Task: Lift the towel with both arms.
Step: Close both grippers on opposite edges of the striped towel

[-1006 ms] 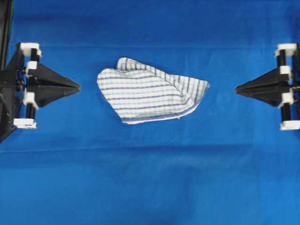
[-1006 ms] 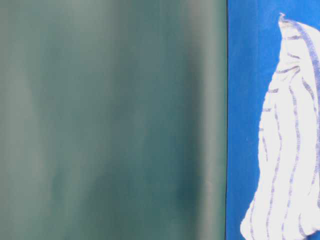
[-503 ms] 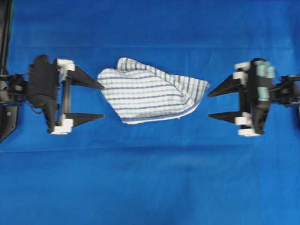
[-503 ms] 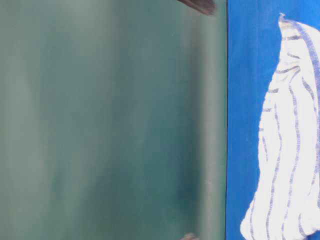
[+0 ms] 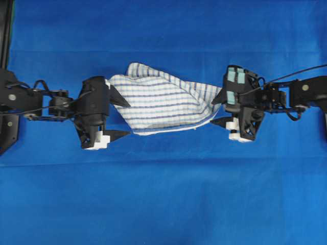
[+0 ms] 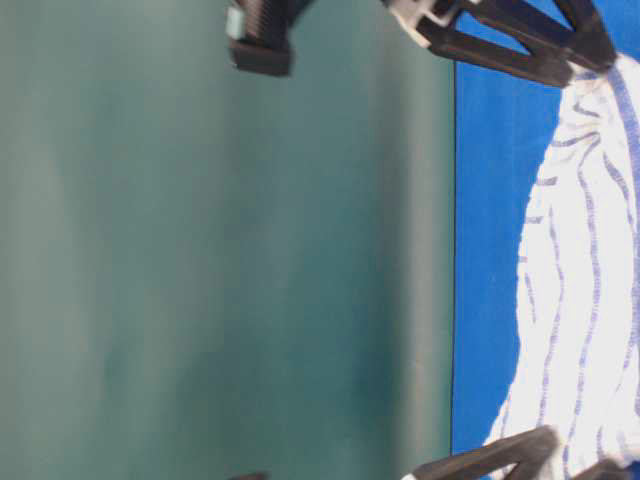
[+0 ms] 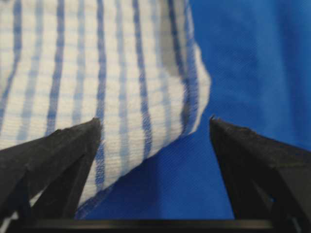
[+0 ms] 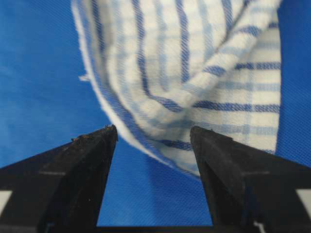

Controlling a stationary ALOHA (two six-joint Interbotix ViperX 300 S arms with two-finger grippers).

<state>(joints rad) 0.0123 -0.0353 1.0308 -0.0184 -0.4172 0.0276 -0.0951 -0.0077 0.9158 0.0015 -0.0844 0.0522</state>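
Note:
The towel (image 5: 163,104), white with blue and grey check stripes, lies crumpled in the middle of the blue tablecloth (image 5: 163,204). My left gripper (image 5: 127,119) is open at its left end. In the left wrist view the towel (image 7: 97,58) reaches between the wide-spread jaws of the left gripper (image 7: 154,121), with its corner near the tip of the right finger. My right gripper (image 5: 212,112), on the arm with teal patches, is open at the towel's right end. In the right wrist view a fold of the towel (image 8: 194,58) sits just ahead of the right gripper (image 8: 153,128). Neither gripper holds anything.
The blue tablecloth covers the whole table. A dark frame (image 5: 5,30) runs along the left edge. In the table-level view a green wall (image 6: 200,250) fills the left side, with the towel (image 6: 590,300) at the right and black gripper fingers (image 6: 520,40) at the top and bottom.
Both arms have come in from the table's sides to the towel's two ends. Both grippers have gone from shut to open. The towel has not moved.

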